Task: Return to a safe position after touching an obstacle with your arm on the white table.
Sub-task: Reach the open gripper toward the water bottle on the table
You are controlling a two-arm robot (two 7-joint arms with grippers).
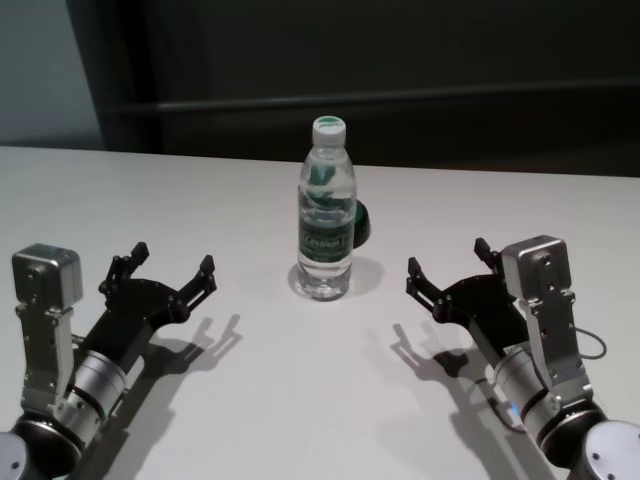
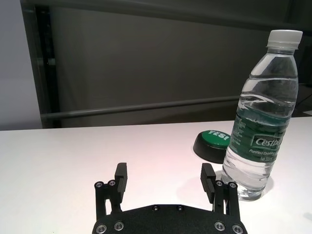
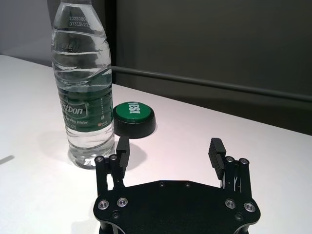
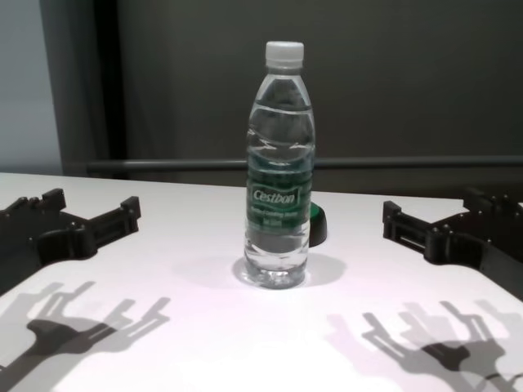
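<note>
The tall clear plastic water bottle (image 1: 327,210) stands upright at the centre of the head view, on the broad smooth white surface (image 1: 300,400), with nothing touching it. Both arms sit low in the frame: the left pincer (image 1: 172,268) at lower left and the right pincer (image 1: 448,268) at lower right, each with its fingers spread and holding nothing, each well apart from the bottle and hanging just above the surface, to judge by the shadows below them.

The main risk from here is a sideways sweep. The bottle lies between the two arms, so if either one swings inward while it draws away, a finger or forearm could catch the bottle's side and tip it. It is tall on a narrow base, and a push high on the body would probably topple it, though the water inside lends some steadiness. A fall to the rear would land it on the small low green-and-black button (image 3: 134,117), which sits just behind the bottle, towards the right of the frame.

The bottle is nearly full, ribbed above and below a dark green "Cestbon" label, with a white screw cap (image 4: 284,52) in place. In the chest view it stands straight and undented.
</note>
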